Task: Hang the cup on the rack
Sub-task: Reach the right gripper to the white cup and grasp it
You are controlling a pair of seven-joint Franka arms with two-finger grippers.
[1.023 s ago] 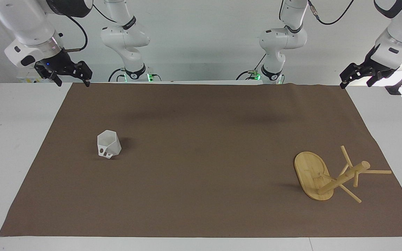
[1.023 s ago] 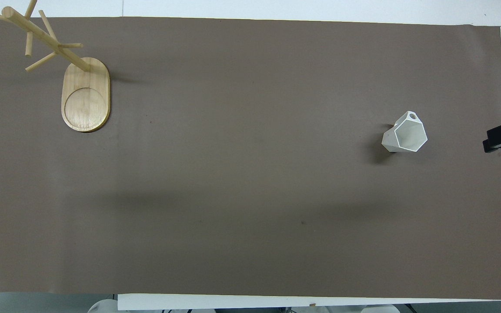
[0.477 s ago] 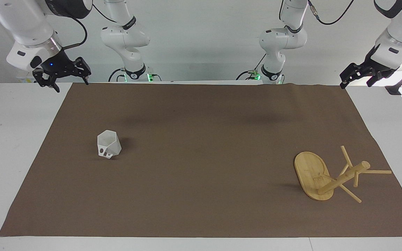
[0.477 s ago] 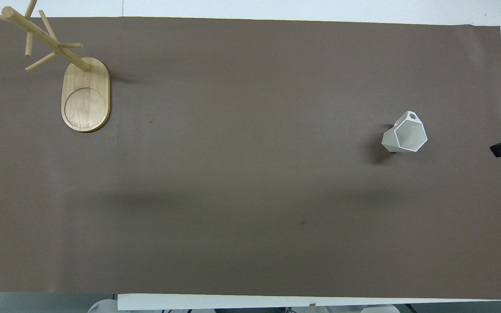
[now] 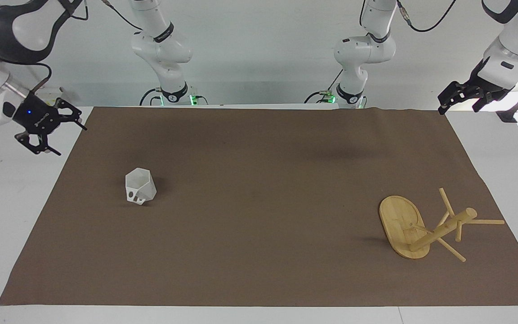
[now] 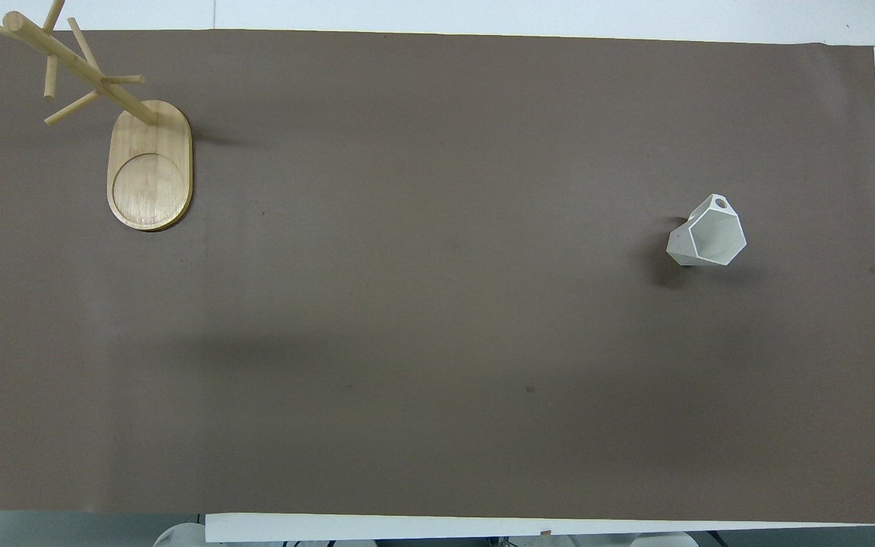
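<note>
Cup: white, faceted, set upright on the brown mat toward the right arm's end of the desk, handle turned away from the robots; touched by nothing. Rack: bamboo, oval base flat on the mat toward the left arm's end, post and pegs upright, no cup hung. Right end effector: held in the air over the desk's bare edge beside the mat, fingers spread apart, nothing gripped. Left end effector: raised over the mat's corner at its own end, arm waiting; fingers spread open.
</note>
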